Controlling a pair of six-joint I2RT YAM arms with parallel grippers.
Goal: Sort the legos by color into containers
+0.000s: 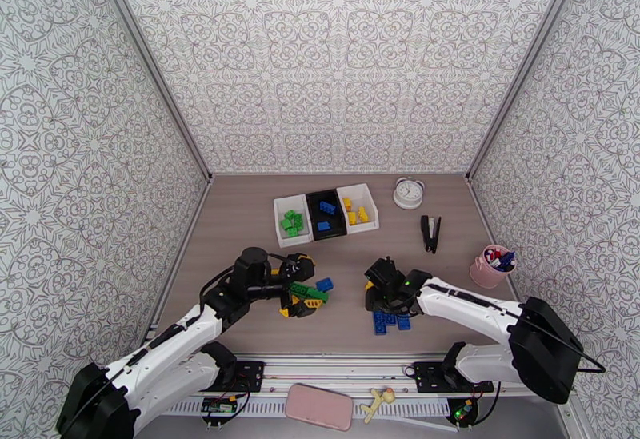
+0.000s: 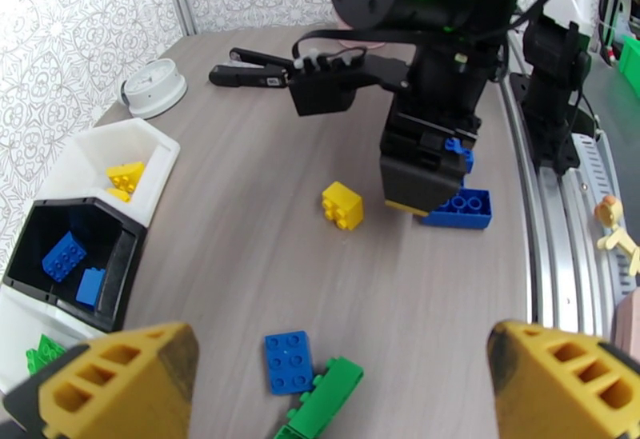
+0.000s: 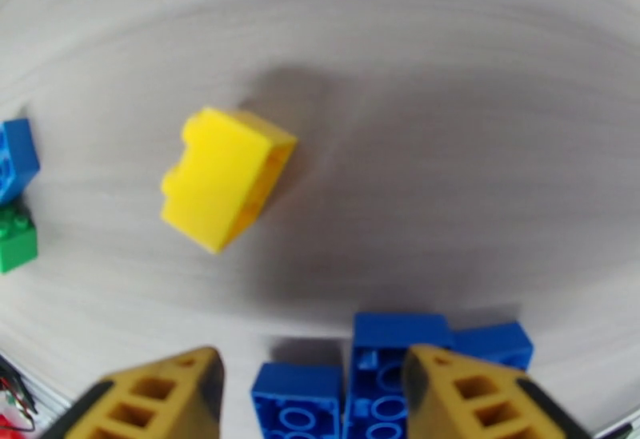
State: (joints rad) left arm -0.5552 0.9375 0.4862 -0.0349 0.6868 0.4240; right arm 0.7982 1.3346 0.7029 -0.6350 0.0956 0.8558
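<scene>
Three bins sit in a row on the desk (image 1: 240,225): the black bin (image 1: 324,194) holds blue bricks, the white bin to its left (image 1: 286,239) holds green ones, and the white bin to its right (image 1: 356,193) holds yellow ones

Toward the arms from the black bin and a little to its left, the left tool (image 2: 340,353) hangs with its fingers spread wide above a square blue brick (image 2: 288,362) and a long green brick (image 2: 320,401), which touch each other

Toward the arms and to the right of the black bin, the right tool (image 3: 312,377) is low over a cluster of blue bricks (image 3: 300,397), its fingers part-way apart astride them; I cannot tell whether it pinches one

A yellow brick (image 3: 228,181) lies loose on the side of that cluster facing the black bin
</scene>
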